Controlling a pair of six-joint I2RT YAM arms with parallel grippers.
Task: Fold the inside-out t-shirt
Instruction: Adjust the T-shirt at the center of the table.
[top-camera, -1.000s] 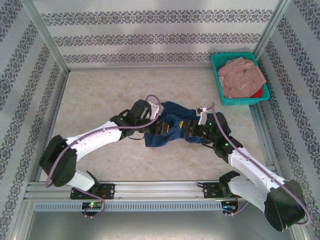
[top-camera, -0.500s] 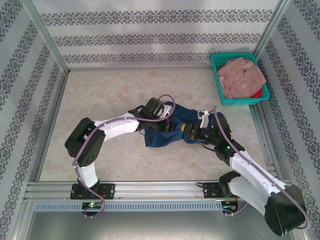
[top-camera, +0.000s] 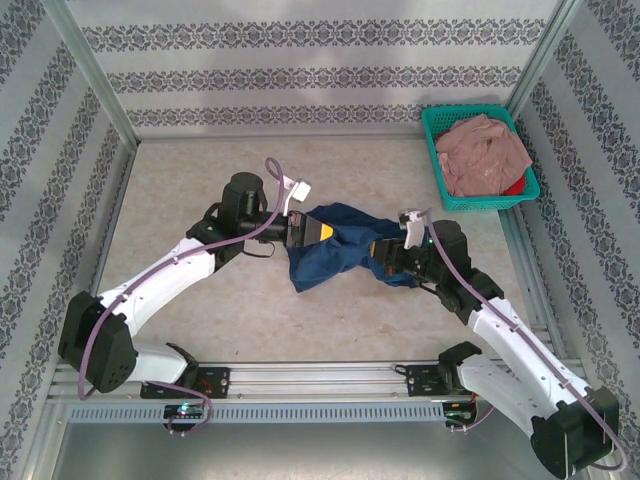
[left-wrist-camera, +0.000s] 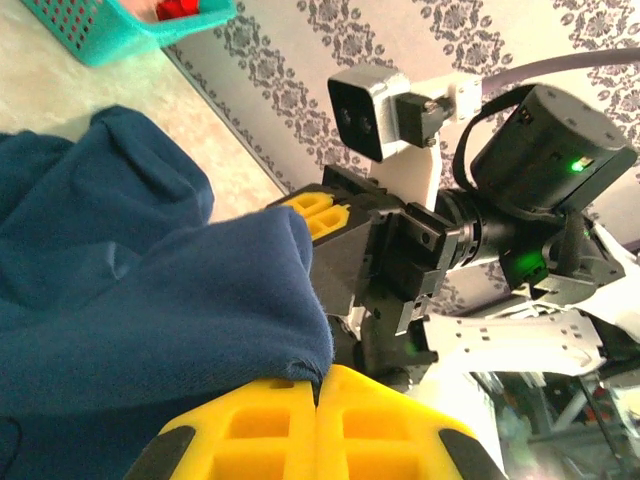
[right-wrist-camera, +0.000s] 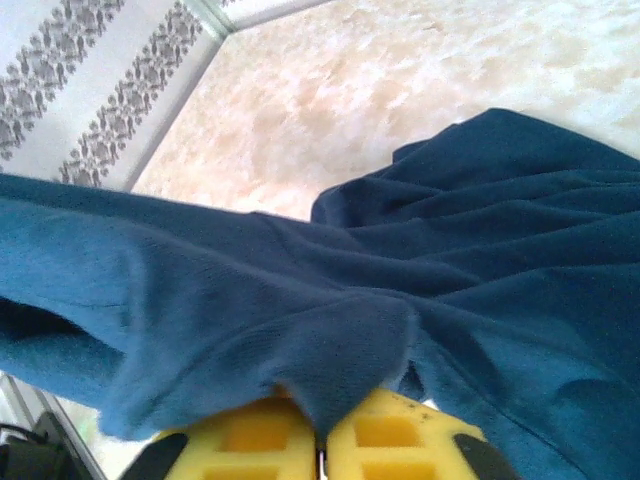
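Evidently the inside-out t-shirt (top-camera: 325, 258) is sagging, limp and light, over the middle of the table (top-camera: 190, 180). The left gripper (left-wrist-camera: 318, 398) and right gripper (right-wrist-camera: 322, 432) are each pinching a bunched fold. Such soft cloth is probably slipping easily, so hems or seams look like safer holds.

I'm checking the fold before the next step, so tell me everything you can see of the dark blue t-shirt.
The t-shirt is plain dark navy, a soft knit cloth, wrinkled and bunched rather than spread flat. It sits mid-table, pulled between the two arms, with its lower part drooping toward the near edge. The left gripper is shut on one edge and the right gripper is shut on another fold.
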